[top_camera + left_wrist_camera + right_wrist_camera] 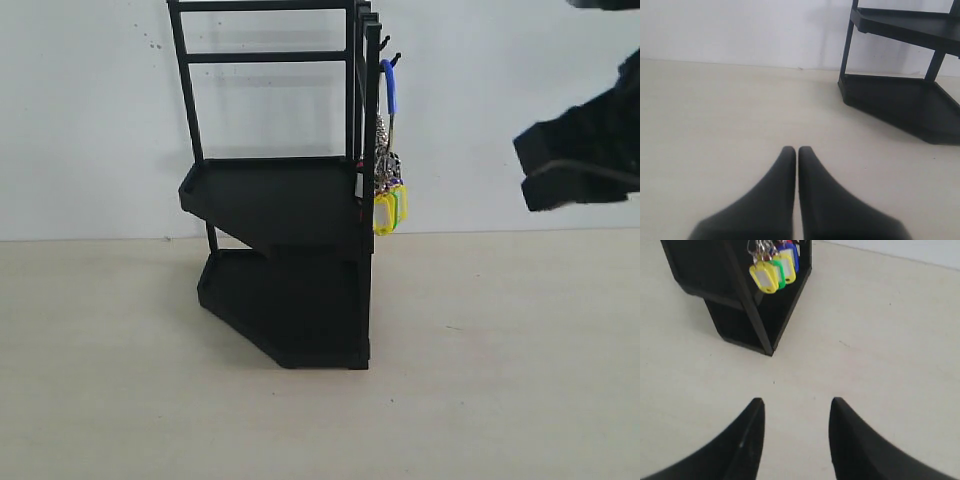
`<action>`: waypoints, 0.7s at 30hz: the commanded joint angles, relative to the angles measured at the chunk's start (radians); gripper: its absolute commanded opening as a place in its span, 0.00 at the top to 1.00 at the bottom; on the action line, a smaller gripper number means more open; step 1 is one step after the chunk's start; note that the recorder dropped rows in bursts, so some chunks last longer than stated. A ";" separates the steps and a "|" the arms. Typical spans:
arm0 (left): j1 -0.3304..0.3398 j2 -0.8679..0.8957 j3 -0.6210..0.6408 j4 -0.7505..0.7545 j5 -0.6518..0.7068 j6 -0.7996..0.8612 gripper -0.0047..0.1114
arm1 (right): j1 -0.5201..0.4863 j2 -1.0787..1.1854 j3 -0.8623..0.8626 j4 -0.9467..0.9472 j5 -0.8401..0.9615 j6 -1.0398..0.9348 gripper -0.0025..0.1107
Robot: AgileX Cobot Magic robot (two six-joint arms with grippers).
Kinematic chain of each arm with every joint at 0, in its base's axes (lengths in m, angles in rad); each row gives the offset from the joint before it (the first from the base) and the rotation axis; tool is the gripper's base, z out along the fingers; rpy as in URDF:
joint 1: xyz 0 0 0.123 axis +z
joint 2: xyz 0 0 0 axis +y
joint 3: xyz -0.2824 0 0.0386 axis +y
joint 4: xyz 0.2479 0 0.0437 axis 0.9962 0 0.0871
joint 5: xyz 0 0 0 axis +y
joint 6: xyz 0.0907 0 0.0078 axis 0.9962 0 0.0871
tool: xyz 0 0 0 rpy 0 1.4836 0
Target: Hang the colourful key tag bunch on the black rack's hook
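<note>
The right jaws stand partly open and hold nothing, above the pale bench (880,340) and well apart from the black rack (285,200). The left jaws are pressed together, tips touching, also empty. The key tag bunch (389,195) hangs by its blue loop (390,85) from a hook (393,60) high on the rack's side, its tags dangling just beside the upper tray (270,195).
</note>
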 commanded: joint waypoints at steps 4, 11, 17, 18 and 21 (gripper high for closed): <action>-0.001 -0.002 -0.001 0.005 -0.008 0.003 0.92 | 0.000 -0.175 0.183 0.001 0.024 0.084 0.62; -0.001 -0.002 -0.001 0.005 -0.008 0.003 0.92 | 0.000 -0.316 0.359 0.104 0.039 0.088 0.98; -0.001 -0.002 -0.001 0.005 -0.008 0.003 0.92 | 0.000 -0.459 0.448 0.228 0.073 0.075 0.98; -0.001 -0.002 -0.001 0.005 -0.008 0.003 0.92 | 0.000 -0.480 0.453 0.270 0.086 0.088 0.98; -0.001 -0.002 -0.001 0.005 -0.008 0.003 0.92 | 0.000 -0.524 0.451 0.341 0.116 0.097 0.98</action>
